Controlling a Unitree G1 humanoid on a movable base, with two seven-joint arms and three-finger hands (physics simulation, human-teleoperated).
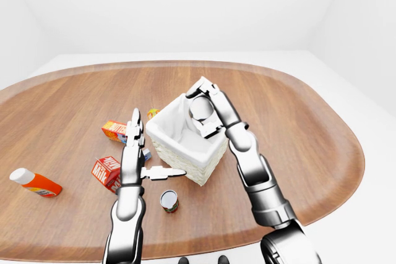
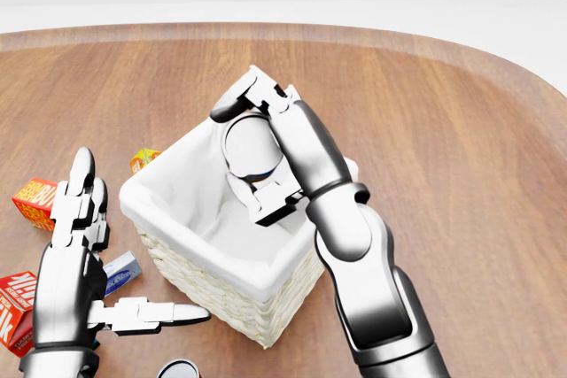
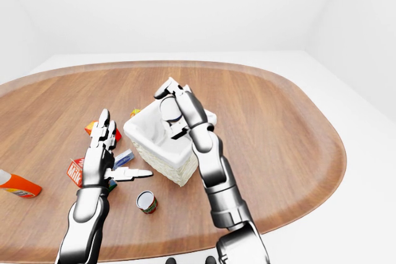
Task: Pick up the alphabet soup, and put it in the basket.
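Your right hand (image 2: pixel 257 152) has its fingers closed round the soup can (image 2: pixel 251 146) over the basket (image 2: pixel 190 219); your left hand (image 2: pixel 75 245) is held open-fingered beside it above the bench (image 2: pixel 443 112).

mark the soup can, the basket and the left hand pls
alphabet soup (image 2: pixel 252 150), head view: grey end of the can, held in the right hand.
basket (image 2: pixel 229 272), head view: its white rim at the bottom.
left hand (image 2: pixel 75 258), head view: the middle of the hand, fingers spread open beside the basket.
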